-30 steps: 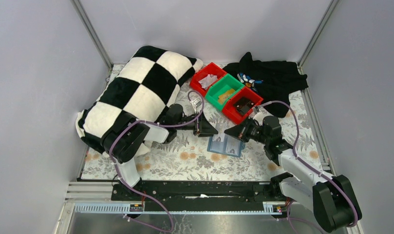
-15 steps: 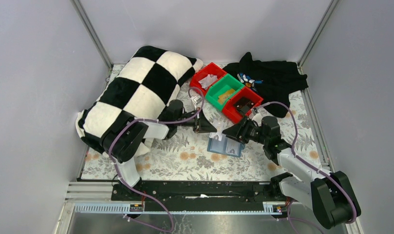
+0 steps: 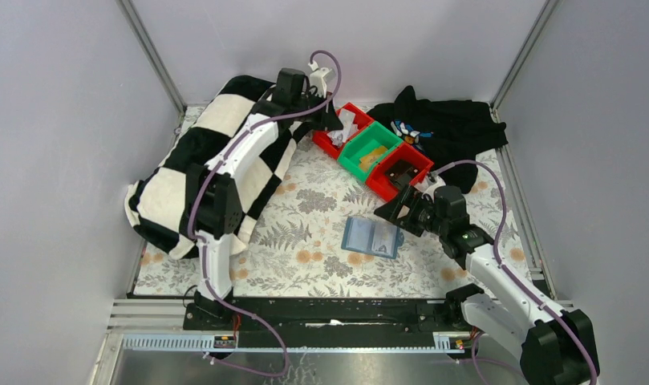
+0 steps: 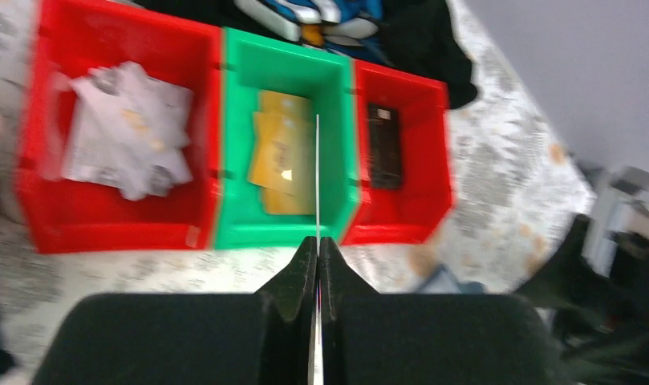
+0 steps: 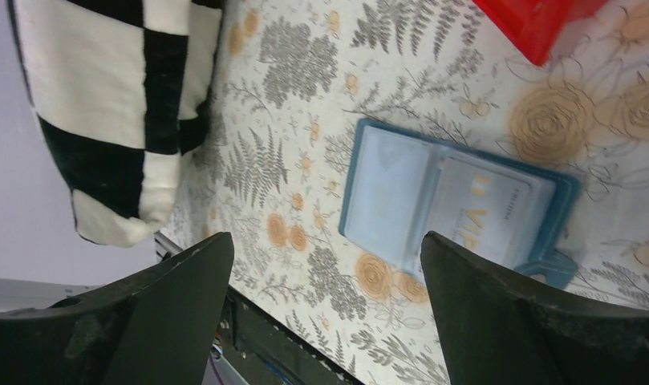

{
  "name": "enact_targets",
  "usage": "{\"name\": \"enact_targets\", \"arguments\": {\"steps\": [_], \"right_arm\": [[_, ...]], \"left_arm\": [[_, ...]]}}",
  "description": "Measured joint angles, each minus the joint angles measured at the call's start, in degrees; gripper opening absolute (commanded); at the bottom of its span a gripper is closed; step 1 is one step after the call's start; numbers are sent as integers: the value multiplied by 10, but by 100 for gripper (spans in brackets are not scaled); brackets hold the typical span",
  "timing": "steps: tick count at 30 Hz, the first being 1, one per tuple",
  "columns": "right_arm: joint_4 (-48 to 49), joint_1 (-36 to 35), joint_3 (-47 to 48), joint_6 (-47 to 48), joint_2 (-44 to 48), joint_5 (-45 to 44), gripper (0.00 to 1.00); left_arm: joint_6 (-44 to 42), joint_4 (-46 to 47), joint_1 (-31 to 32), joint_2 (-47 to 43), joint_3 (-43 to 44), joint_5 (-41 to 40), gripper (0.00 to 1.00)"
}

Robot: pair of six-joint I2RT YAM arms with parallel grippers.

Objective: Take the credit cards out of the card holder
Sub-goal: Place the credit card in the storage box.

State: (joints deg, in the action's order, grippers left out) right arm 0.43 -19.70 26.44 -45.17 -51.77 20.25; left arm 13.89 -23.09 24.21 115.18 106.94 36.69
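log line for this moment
left gripper shut on credit card near bins | right gripper open above open card holder

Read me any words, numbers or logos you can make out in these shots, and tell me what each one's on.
"VIP" (probably; gold, sideways): pocketed card in the card holder.
Dark print beside it: too small to read.
The white papers in the red bin: blurred, unreadable.
The yellow cards in the green bin: blurred, unreadable.
The edge-on card in the shut left gripper: no face visible.
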Motion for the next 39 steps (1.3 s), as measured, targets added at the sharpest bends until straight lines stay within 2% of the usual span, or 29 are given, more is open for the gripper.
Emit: {"name": "enact_targets", "arguments": {"steps": [3,7,18,28,29,30,33,36,39], "right_arm": [[-26,0,0,7,0,-9,95],[-45,0,0,10,-1,-14,95],[-54,0,12,16,-43,-18,95],[-53,0,19,18,-63,-29,95],[-53,0,19,18,-64,-29,95],[-54,0,20,19,-66,-29,95],[-54,0,22,19,-68,-31,96],[-54,0,24,19,-68,-32,96],[-55,0,25,20,-67,-33,97]], "left_arm": [[-66,-44,-15,69,90,-20,0],[-125,-60,-22,156,167,-40,0],[-169,-24,-38,286,241,-34,0],[-147,36,-56,336,255,8,0],[-142,42,-57,337,255,12,7],[-137,48,-57,339,255,17,21],[-123,61,-57,342,255,22,39],[-106,72,-55,342,255,23,49],[-96,83,-54,342,255,19,53]]}}
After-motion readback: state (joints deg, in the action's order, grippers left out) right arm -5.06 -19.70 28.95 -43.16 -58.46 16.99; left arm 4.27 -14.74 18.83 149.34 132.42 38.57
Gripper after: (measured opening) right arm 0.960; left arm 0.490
